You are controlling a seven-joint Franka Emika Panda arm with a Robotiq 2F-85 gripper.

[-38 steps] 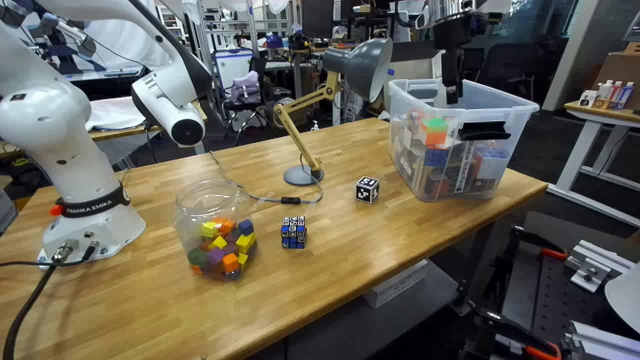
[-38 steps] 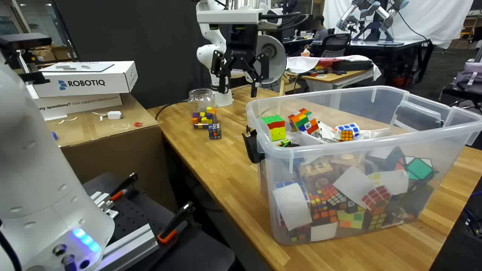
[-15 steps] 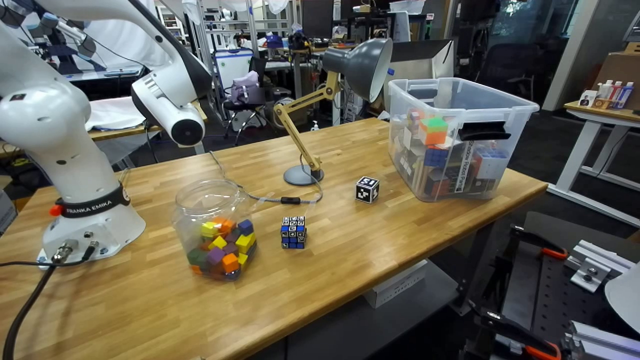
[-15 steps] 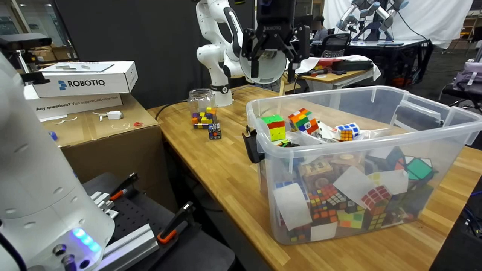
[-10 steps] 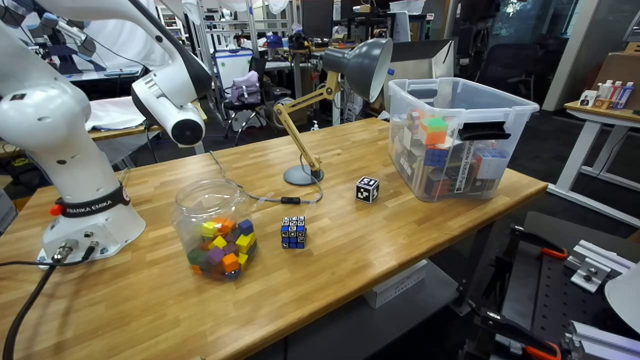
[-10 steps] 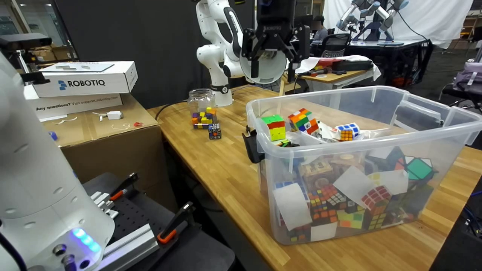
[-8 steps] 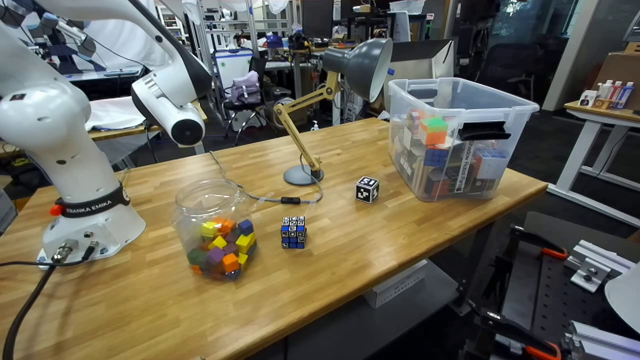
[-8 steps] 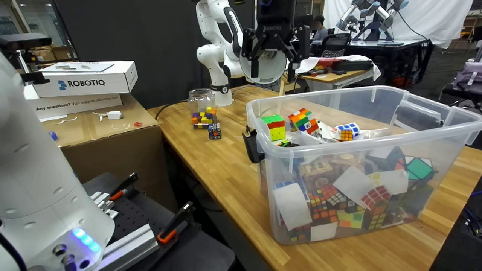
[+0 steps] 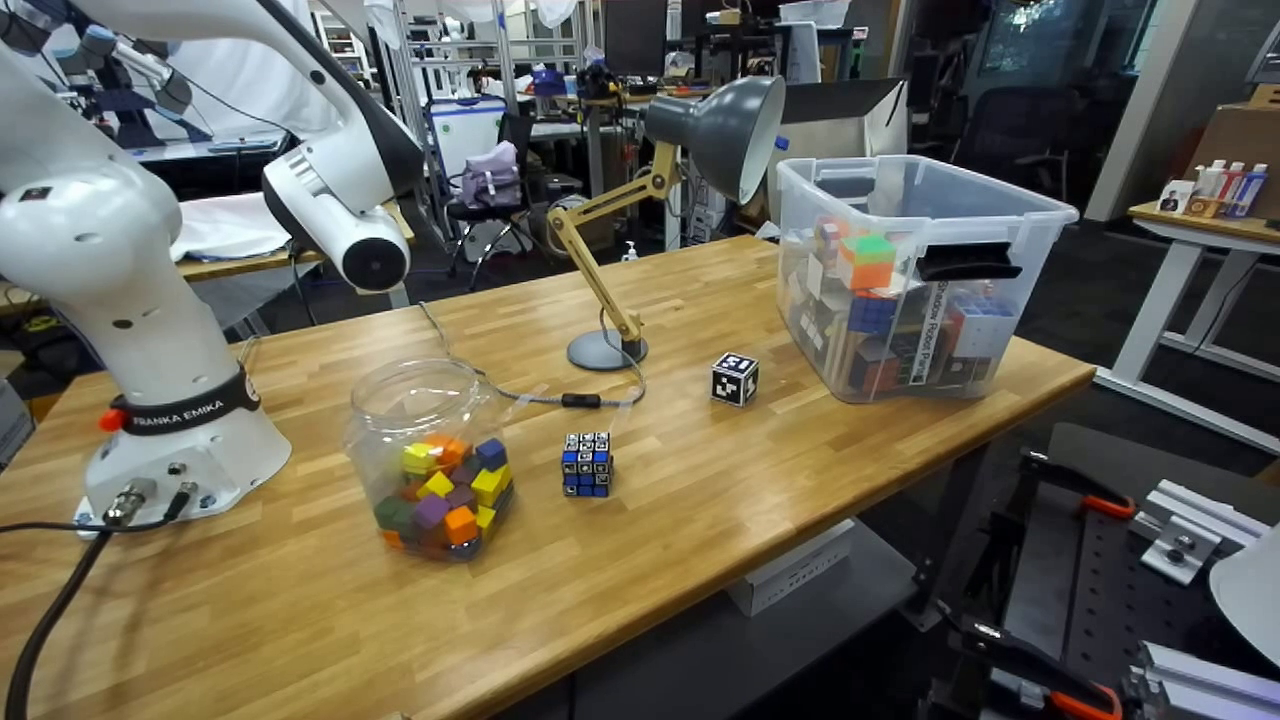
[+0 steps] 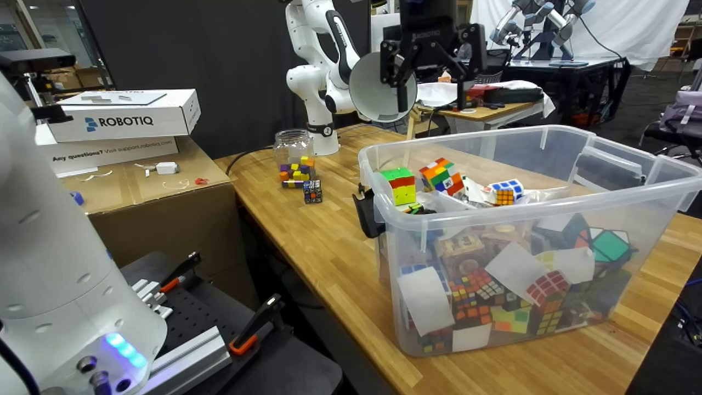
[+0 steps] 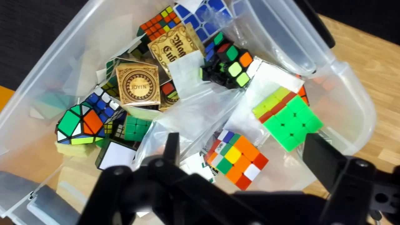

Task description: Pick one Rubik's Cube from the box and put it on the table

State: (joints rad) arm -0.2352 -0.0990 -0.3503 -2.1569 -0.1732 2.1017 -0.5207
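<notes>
The box (image 10: 526, 211), a clear plastic bin, holds several Rubik's Cubes and stands on the table (image 9: 560, 580). A Rubik's Cube with a scrambled orange face (image 11: 237, 161) appears between my fingers in the wrist view, some way below them. Close by lies a green-topped cube (image 11: 292, 120), partly overlapped by one fingertip in that view. My gripper (image 10: 432, 103) hangs above the bin's rim with its jaws wide apart and nothing held. Bags and paper cover other cubes. In an exterior view showing the bin's black latch (image 9: 968, 262), the gripper is out of sight.
On the table are a black-and-white cube (image 9: 735, 380), a dark blue cube (image 9: 587, 465), a clear jar (image 9: 430, 460) of coloured blocks and a desk lamp (image 9: 610, 350) with its cord. The second robot arm's base (image 9: 180, 455) stands at the table's end.
My gripper has shifted rightward in an exterior view, over the bin, and has left the frame of an exterior view where it showed earlier. Cubes and bin stay where they were.
</notes>
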